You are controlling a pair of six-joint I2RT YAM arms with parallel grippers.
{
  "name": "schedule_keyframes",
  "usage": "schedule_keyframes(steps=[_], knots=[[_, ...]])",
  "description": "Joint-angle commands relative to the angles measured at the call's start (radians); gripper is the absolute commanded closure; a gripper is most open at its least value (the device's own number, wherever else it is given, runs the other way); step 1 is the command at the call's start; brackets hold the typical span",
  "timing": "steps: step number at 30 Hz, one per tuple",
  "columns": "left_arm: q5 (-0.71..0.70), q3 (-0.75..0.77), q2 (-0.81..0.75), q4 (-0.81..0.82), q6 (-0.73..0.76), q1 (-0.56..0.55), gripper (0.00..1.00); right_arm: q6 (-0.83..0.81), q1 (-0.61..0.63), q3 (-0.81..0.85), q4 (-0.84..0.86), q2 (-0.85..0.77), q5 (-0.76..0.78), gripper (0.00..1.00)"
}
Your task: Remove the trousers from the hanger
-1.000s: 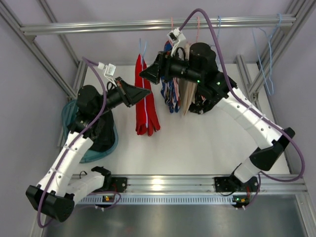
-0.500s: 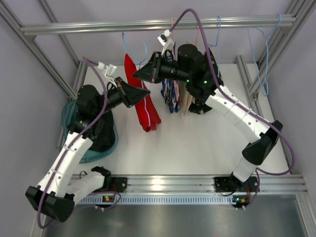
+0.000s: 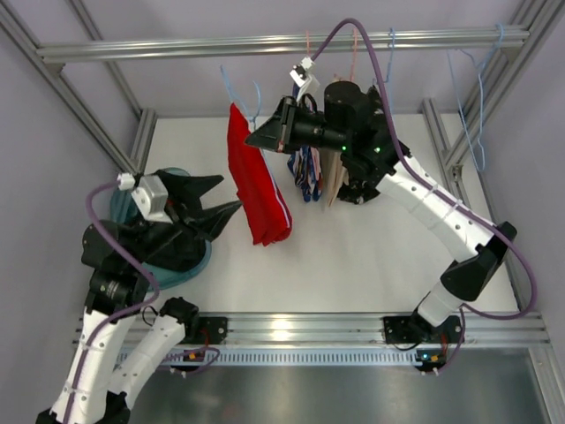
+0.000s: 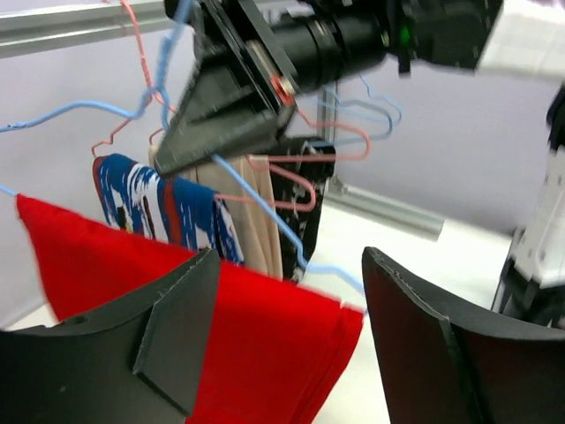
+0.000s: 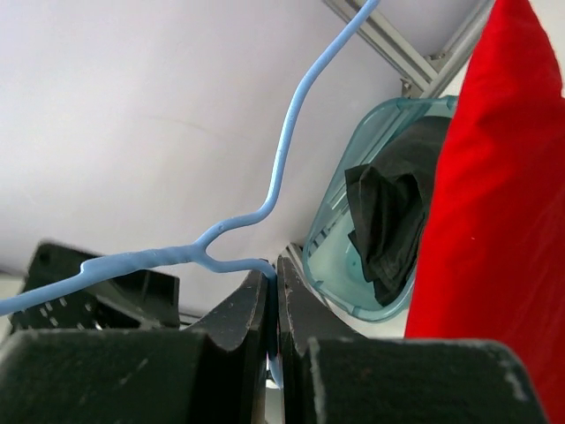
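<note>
The red trousers [image 3: 258, 190] hang folded over a light-blue wire hanger [image 3: 231, 88]. My right gripper [image 3: 253, 139] is shut on that hanger's wire [image 5: 265, 208], its jaws pressed together around it [image 5: 276, 284], with the red trousers [image 5: 494, 221] beside it. My left gripper [image 3: 229, 194] stands open just left of the red cloth, not touching it. In the left wrist view the red trousers [image 4: 265, 353] show between and beyond its spread fingers [image 4: 168, 336], with the blue hanger [image 4: 300, 252] above. The black trousers [image 5: 384, 221] lie in a teal basket [image 5: 349, 283].
The teal basket [image 3: 190, 265] sits at the left under my left arm. More garments [image 3: 311, 168] on pink hangers [image 4: 291, 163] hang behind my right gripper. Empty blue hangers [image 3: 481, 88] dangle from the rail [image 3: 177, 44] at the right.
My left gripper opened, let go of the red trousers and drew back toward the basket. My right gripper shut on the blue hanger, and the trousers swung round, showing a broader side.
</note>
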Motion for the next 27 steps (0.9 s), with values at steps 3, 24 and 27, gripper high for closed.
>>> schedule_keyframes(steps=[3, 24, 27], knots=[[0.088, -0.082, -0.095, -0.241, 0.304, 0.000, 0.28, 0.124, -0.003, 0.106, 0.028, -0.055, 0.110, 1.00], [0.028, -0.206, -0.013, -0.227, 0.483, -0.002, 0.29, 0.236, -0.005, 0.384, -0.116, 0.162, 0.333, 1.00], [-0.012, -0.217, 0.009, -0.183, 0.487, -0.006, 0.28, 0.234, -0.005, 0.393, -0.118, 0.166, 0.347, 1.00]])
